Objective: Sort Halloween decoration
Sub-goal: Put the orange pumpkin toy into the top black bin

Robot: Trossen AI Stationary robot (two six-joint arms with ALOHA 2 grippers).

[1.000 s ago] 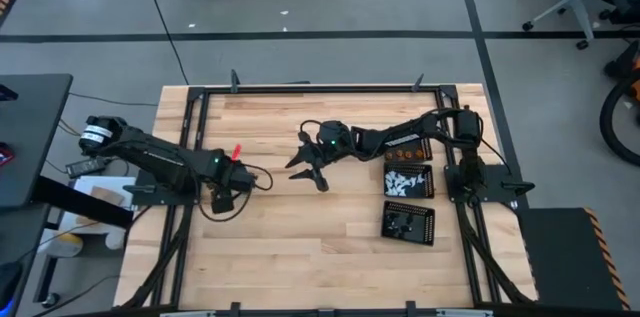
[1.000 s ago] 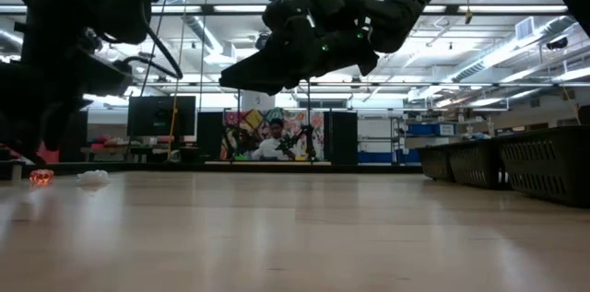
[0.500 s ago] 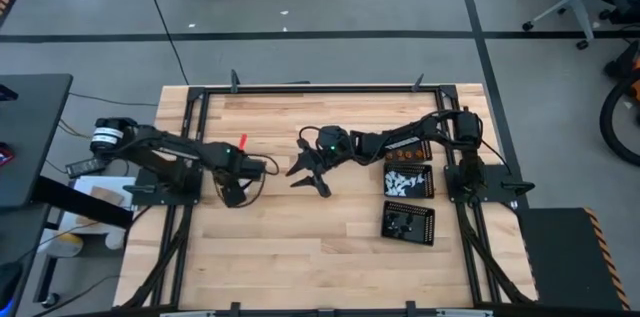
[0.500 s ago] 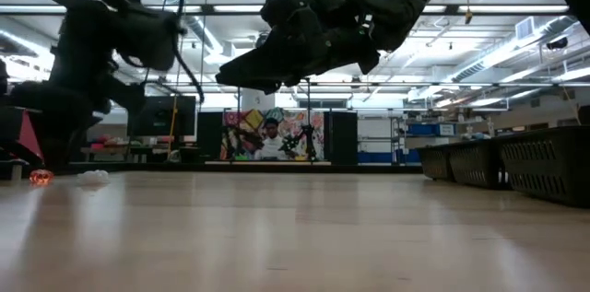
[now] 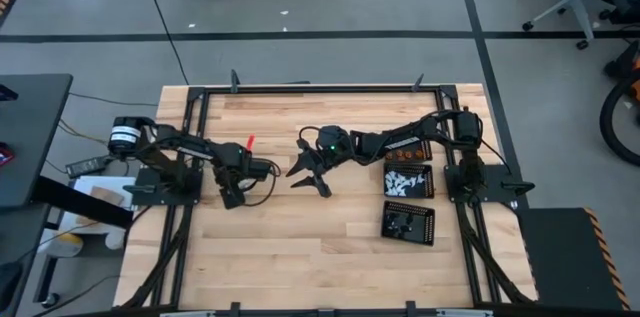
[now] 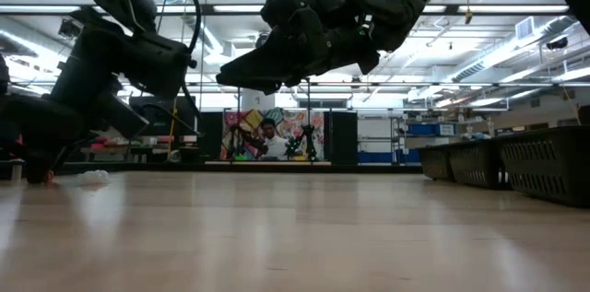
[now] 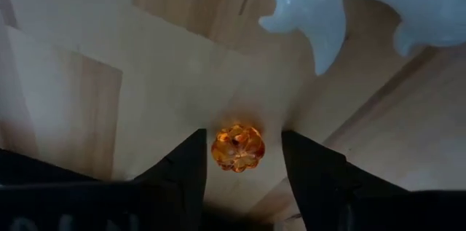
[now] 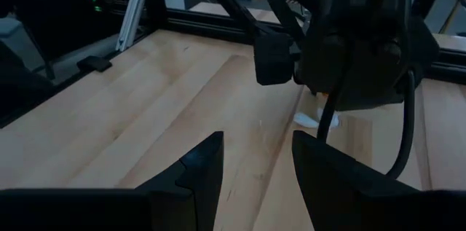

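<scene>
1. Between the spread fingers of the left gripper (image 7: 239, 180), an orange pumpkin piece (image 7: 238, 147) is being framed on the wooden table (image 5: 300, 247); two white ghost pieces (image 7: 309, 9) are lying just beyond.
2. Over mid-table, the right gripper (image 5: 308, 172) is being held open, empty.

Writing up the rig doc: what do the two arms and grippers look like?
Both arms are dark, jointed. The right arm has white lettering on one link and a green light near its wrist, seen from the low view. The left arm has a silver-white base joint and looping black cables. Each gripper has two dark, flat fingers.
</scene>
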